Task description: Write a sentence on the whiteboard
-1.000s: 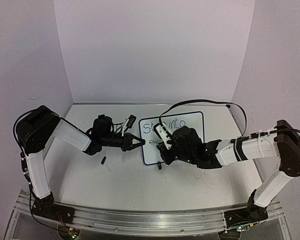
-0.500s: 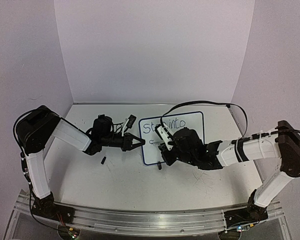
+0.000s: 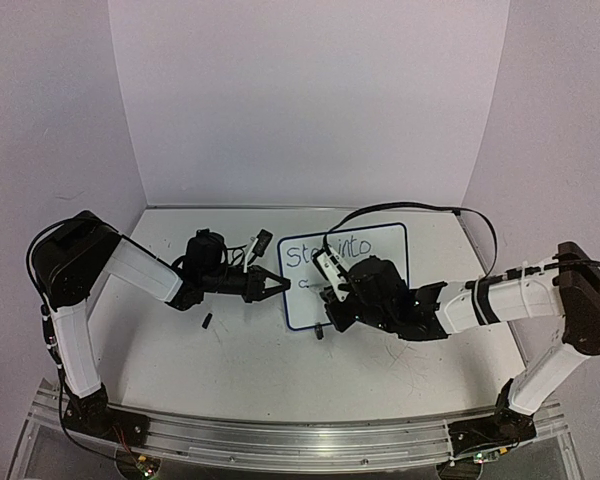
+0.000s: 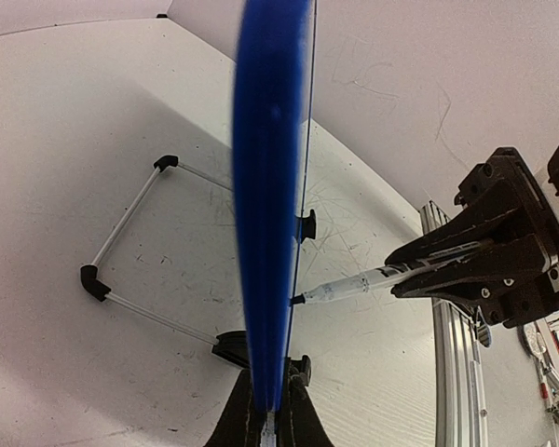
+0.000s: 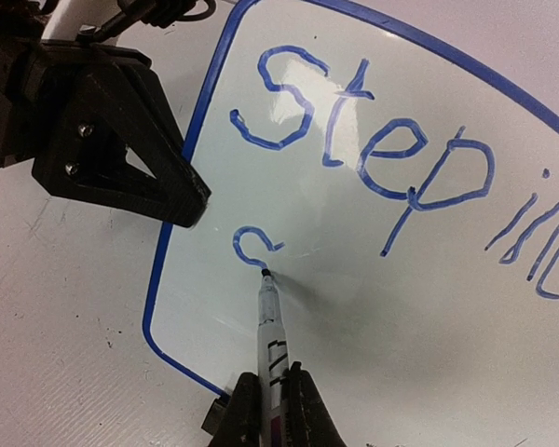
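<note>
right wrist cam is the one where the sentence (image 5: 384,172) is most readable: "step in.." up top, a lone "s" below. right gripper (image 5: 270,400) is clamped on a marker (image 5: 268,321), tip touching the whiteboard (image 5: 401,317) just ahead of it. left wrist cam gets the board edge-on, left gripper (image 4: 266,410) pinching its blue frame, wire stand (image 4: 121,244) on the side away from the marker. from above both arms stretch low toward the middle.

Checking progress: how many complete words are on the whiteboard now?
2. "Step" sits at the whiteboard's upper left, "into" right of it. Below "Step" only a lone "s" is begun, at the marker tip.
</note>
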You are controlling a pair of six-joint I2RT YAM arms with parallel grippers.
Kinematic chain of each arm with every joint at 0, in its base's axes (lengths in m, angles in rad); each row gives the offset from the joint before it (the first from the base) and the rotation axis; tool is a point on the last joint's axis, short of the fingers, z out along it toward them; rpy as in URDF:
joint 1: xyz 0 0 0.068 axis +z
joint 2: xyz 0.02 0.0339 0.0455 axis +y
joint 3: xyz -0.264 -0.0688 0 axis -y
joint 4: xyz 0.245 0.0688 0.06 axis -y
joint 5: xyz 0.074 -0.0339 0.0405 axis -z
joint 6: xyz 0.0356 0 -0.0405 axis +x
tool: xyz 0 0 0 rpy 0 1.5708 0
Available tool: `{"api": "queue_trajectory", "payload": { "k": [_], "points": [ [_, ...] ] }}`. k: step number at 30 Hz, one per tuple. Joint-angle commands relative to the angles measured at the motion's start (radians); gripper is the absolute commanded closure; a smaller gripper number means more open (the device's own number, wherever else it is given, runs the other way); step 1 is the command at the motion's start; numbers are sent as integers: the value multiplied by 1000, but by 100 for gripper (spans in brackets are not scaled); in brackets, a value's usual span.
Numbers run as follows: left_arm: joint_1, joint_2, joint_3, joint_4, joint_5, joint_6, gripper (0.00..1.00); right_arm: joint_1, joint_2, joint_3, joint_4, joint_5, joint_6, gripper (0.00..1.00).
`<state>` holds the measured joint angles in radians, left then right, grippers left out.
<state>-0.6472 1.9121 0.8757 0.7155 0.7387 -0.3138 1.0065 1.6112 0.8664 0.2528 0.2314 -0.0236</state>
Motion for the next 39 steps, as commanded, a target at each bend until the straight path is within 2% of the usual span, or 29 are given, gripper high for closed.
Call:
{"api": "queue_trajectory", "payload": {
  "k": [1, 39],
  "points": [
    [6, -10, -9, -37, -53, 38, 100, -4, -32, -19, -18, 27, 16, 100],
    [14, -34, -26, -50, -54, 51, 100, 1, 58, 50, -4, -44, 54, 100]
  ]
}}
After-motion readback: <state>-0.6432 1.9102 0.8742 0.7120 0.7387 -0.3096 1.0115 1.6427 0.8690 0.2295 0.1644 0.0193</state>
